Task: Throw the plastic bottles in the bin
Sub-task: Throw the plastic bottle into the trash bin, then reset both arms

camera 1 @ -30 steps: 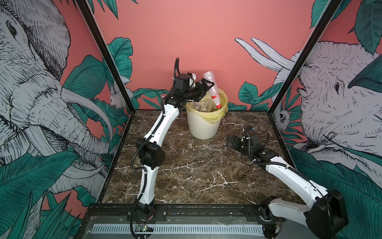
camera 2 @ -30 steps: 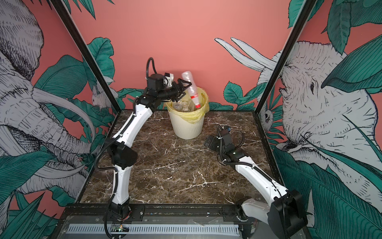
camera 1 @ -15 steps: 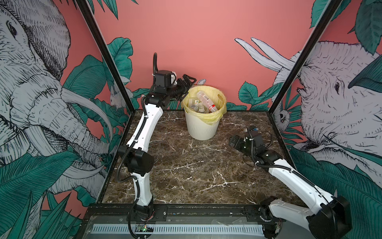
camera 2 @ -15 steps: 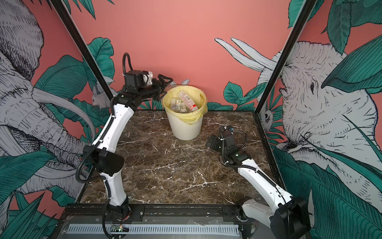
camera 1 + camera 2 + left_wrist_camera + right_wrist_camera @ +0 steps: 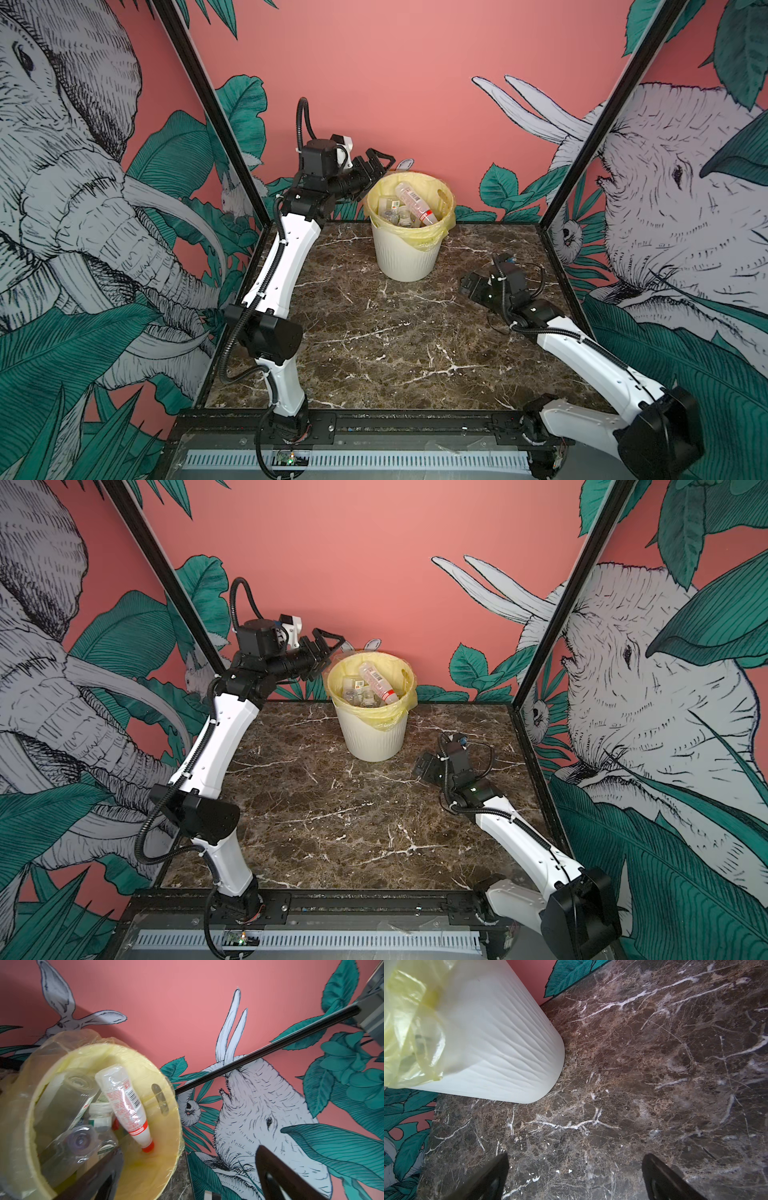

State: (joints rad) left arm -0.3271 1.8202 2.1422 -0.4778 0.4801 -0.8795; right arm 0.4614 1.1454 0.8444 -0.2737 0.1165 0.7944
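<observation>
The bin (image 5: 405, 253) (image 5: 376, 737) is a cream ribbed basket with a yellow bag, at the back middle of the marble table. Several plastic bottles lie inside it. On top is a clear one with a red label and red cap (image 5: 415, 203) (image 5: 376, 681) (image 5: 124, 1103), cap down against the bag. My left gripper (image 5: 380, 160) (image 5: 332, 640) (image 5: 190, 1153) hangs open and empty just left of the bin's rim (image 5: 170, 1093). My right gripper (image 5: 466, 286) (image 5: 419, 766) (image 5: 576, 1157) is open and empty, low over the table to the right of the bin's wall (image 5: 488, 1043).
The dark marble tabletop (image 5: 374, 332) (image 5: 654, 1064) carries only the bin. Painted wall panels close in the back and both sides, with black frame posts (image 5: 216, 116) (image 5: 598, 124) at the back corners. A black rail (image 5: 395, 424) runs along the front edge.
The red-capped bottle that stuck out above the bin at my left gripper now lies inside the bin. My left arm has drawn back to the left of the rim. The right arm has barely moved.
</observation>
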